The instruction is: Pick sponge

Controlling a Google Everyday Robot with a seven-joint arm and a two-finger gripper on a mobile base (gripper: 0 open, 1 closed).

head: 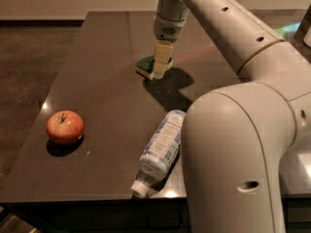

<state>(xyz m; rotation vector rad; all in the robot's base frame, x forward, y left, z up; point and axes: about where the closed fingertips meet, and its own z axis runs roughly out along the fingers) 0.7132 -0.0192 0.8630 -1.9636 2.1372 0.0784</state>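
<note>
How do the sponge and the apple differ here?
The sponge is flat, green over yellow; the apple is round and red. The sponge is smaller than the apple. The gripper is down at the sponge, mid-table; the apple sits alone near the left edge. Both rest on the dark table.

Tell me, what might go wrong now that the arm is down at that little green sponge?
The gripper sits at the right end of the sponge, not over its middle. The sponge may therefore slide on the smooth table or slip out when lifted. Also, the water bottle lies on its side by the table's front edge, right beside the bulky arm. A careless swing could roll it off.
</note>
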